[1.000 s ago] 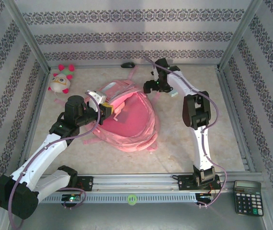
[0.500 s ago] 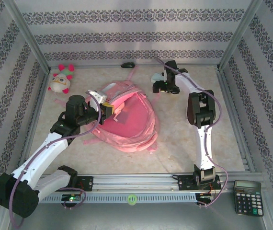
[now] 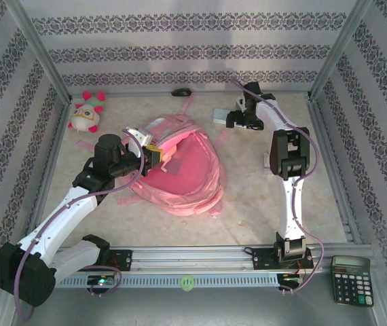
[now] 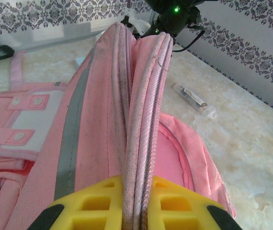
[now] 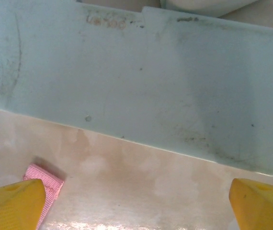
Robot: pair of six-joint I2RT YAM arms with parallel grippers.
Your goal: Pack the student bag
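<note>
The student bag (image 3: 180, 170) is a large pink backpack lying in the middle of the table, its main opening raised. My left gripper (image 3: 153, 157) is shut on the bag's zipped rim (image 4: 137, 143), with the yellow fingers (image 4: 93, 206) pinching the piping between them. My right gripper (image 3: 234, 120) stands open at the back right, over the right part of a flat pale blue box (image 3: 221, 115). In the right wrist view the box (image 5: 136, 81) lies beyond the wide-apart yellow fingertips (image 5: 12, 206), and only bare table and a pink strap end lie between them.
A white-and-pink plush toy (image 3: 87, 112) sits at the back left and a black mouse (image 3: 181, 92) lies by the back wall. A clear tube (image 4: 194, 99) lies right of the bag. A pink strap end (image 5: 45, 184) lies near the right gripper. A calculator (image 3: 351, 278) rests outside the front rail.
My right gripper has moved right, away from the bag, uncovering the left part of the pale blue box. The left gripper has kept its hold on the rim.
</note>
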